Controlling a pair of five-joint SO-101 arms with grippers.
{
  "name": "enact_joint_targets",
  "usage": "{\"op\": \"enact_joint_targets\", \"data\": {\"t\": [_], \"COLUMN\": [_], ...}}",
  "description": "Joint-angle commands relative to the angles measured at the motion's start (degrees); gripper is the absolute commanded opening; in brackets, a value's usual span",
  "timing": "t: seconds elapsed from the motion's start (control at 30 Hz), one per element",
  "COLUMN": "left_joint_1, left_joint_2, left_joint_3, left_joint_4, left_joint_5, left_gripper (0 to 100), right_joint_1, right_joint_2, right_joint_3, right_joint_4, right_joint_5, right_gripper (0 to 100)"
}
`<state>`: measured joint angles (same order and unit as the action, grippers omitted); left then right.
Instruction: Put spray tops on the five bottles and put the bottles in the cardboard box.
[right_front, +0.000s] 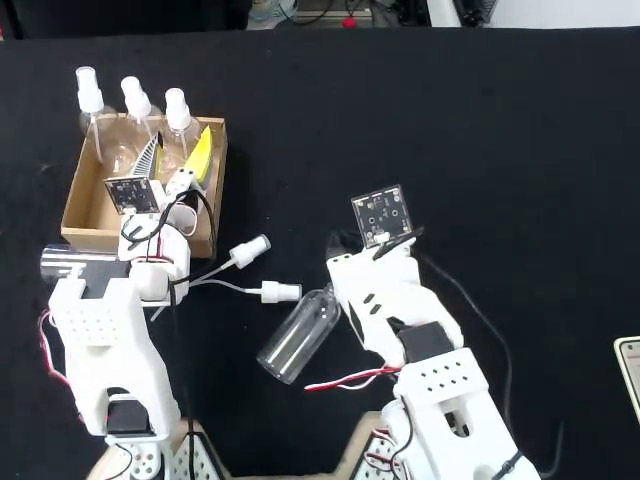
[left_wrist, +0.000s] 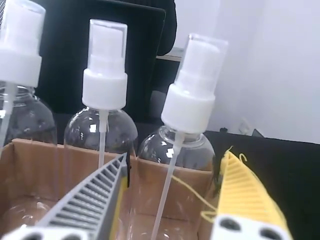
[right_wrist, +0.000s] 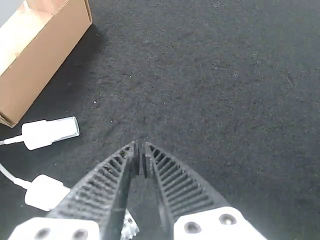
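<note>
Left gripper (left_wrist: 175, 157), fingers wide, is hovering beside the rightmost boxed bottle, which a swing could topple; right gripper (right_wrist: 141, 146), fingers together.

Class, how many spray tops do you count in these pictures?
5. Three spray tops sit on the bottles standing along the box's far side; two lie loose on the table right of the box, tubes attached. None seems hidden.

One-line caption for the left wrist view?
Open left claw faces three clear plastic bottles with white spray tops standing in the brown cardboard box.
</note>
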<state>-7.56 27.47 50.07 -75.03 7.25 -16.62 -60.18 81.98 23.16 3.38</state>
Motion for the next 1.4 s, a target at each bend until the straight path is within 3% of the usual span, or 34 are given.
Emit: {"op": "enact_joint_targets", "data": {"t": [0.0, 0.17, 0.37, 1.03, 1.17, 1.27, 1.37], "left_joint_1": [0.13, 0.75, 0.04, -1.80, -5.32, -9.89, -14.81], "left_joint_2": [-6.33, -13.10, -19.43, -40.79, -43.69, -46.07, -49.49], "left_joint_3": [1.54, 7.08, 10.07, 29.49, 30.81, 28.53, 23.96], "left_joint_4": [-0.70, 0.09, 10.90, 11.43, 11.87, 19.60, 34.37], "left_joint_5": [-0.09, -0.09, -0.09, -3.25, -3.25, -3.25, -2.99], "left_gripper": [28, 28, 28, 28, 28, 28, 28], "right_joint_1": [-0.79, -0.79, -0.79, -0.79, -0.79, -0.79, -0.79], "right_joint_2": [0.04, 0.04, 0.13, 0.13, 0.13, 0.04, -0.04], "right_joint_3": [-0.57, -0.57, -0.57, -0.48, -0.48, -0.48, -0.48], "right_joint_4": [-1.58, -1.58, -1.58, -1.58, -1.58, -1.58, -1.58], "right_joint_5": [0.53, 0.53, 0.53, 0.53, 0.53, 0.53, 0.53], "right_gripper": [1.1, 1.1, 1.1, 1.1, 1.1, 1.1, 1.1]}}
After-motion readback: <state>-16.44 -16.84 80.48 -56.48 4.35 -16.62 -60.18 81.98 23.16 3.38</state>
